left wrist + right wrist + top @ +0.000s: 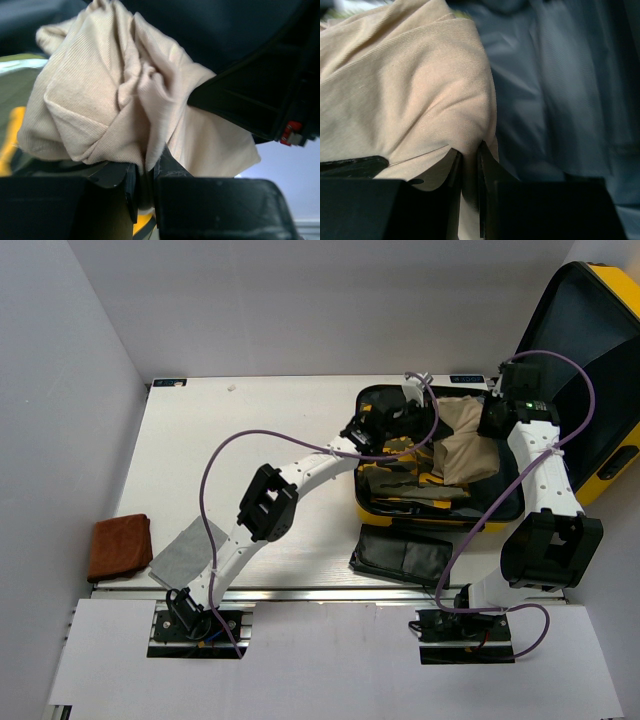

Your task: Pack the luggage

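Brown cloth: folded, at the table's left edge, well apart from the packing.
Grey cloth: flat, just right of the brown cloth, partly under the left arm.
Left gripper: reached across to the left side of the open case; its jaws are clenched on a fold of the beige garment, as its wrist view shows.
Luggage: yellow case lying open at the right of the table, its tray flat and its lid tipped back at the far right, dark lining exposed.
Tray contents: an olive and yellow folded item is laid in the left half; the beige garment is bunched over the right half.
Black pouch: flat on the table, just beside the tray's near wall, outside the case.
Right gripper: at the garment's right side, jaws pinched on its edge, the grey lining behind it.
Key relation: the garment is held between the two grippers, left jaws on its left, right jaws on its right. Its long axis is judged to run from far to near, and the tray is right underneath.
Nearer arm: the right, judged from above.
Step in hand (judged): the garment is being settled into the tray; a lowering and a release by both are called for.
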